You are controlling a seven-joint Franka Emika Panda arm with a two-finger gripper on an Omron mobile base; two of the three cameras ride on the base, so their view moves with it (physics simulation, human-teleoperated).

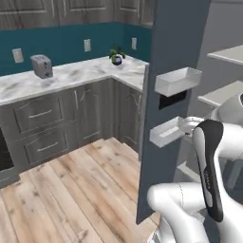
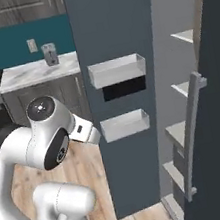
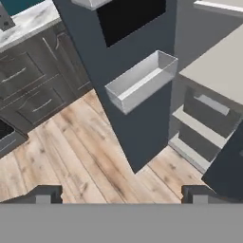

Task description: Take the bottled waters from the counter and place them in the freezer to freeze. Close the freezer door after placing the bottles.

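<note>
Beside the freezer door, which stands swung open with its broad inner face in view as a tall slate blue-grey slab, the freezer shows its pale grey interior: flat, smooth shelves stepped one above another and, low down in the hand view, a darker drawer front with a pale bar handle. Two shallow white bins hang on the inner face of the door, an upper bin and a lower bin, both boxy, thin-walled and slightly translucent, with a flat black panel between them. A long grey vertical handle runs down the neighbouring dark door at the right of the right base view.

Left of the door, the arm bends in a high elbow, its rounded white shoulder and dark joint band low in front of the door, the forearm reaching toward the lower bin. The claw hangs spread wide, its two small dark finger tips far apart and nothing between them, looking down past the lower bin at the plank wood floor, pale and streaky-grained.

Further left of the door, the table is white marble-look with grey veining over dark grey panelled drawers. It carries a boxy grey toaster and, nearer the door, a small potted plant. I can pick out no bottled waters on it.
</note>
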